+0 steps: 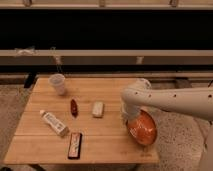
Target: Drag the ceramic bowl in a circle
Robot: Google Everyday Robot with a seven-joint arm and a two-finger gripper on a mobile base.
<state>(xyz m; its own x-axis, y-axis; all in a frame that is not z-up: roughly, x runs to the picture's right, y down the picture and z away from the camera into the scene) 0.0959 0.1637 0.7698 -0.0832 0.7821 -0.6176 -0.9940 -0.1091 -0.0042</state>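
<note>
The ceramic bowl (143, 130) is wide, glossy and orange-red. It is held in the air near the right front corner of the wooden table (100, 135) and looks tilted toward the camera. My gripper (130, 120) is at the bowl's left rim, at the end of the white arm (175, 102) that reaches in from the right. The arm's wrist hides the contact with the bowl.
A white cup (58, 83) stands at the table's back left. A small dark red object (74, 107), a white block (98, 109), a white tube (55, 123) and a dark bar (75, 145) lie left of the bowl. The table's right edge is close to the bowl.
</note>
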